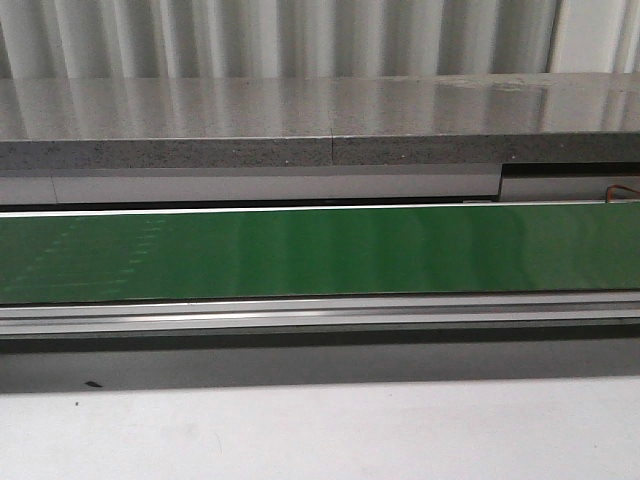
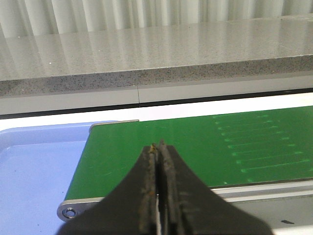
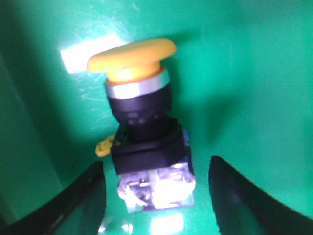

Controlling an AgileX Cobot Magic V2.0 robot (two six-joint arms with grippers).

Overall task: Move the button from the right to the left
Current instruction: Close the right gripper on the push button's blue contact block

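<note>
Right gripper (image 3: 156, 196): part open, holding nothing, one dark finger (image 3: 85, 196) on each side of the button (image 3: 144, 132) and clear of it. Left gripper (image 2: 159, 161): pinched together at the tips, nothing between them, hovering over the near end of the green belt (image 2: 195, 147) beside the blue tray (image 2: 34, 166).

Button lying on its side on a green surface, yellow cap away from the wrist camera, silver ring and black collar behind it, black block and pale, glaring contact end nearest the fingers (a small yellow tab pokes out at the block). Seated in the gap between the right fingers, somewhat nearer one than the other, touching neither. Not visible in the front view, which shows only bare belt (image 1: 320, 250), grey ledge and white table, so its place along the belt cannot be told from there.

Step in hand, as judged: closing on the button for the lift. To do it well: shift sideways first to centre the body in the gap, then squeeze on the flat black block rather than the round collar or the cap, which would likely roll or slip. Low enough for a full pad on each side, short of scraping the belt. Slow closing, so the first finger to touch does not shove the piece askew.
</note>
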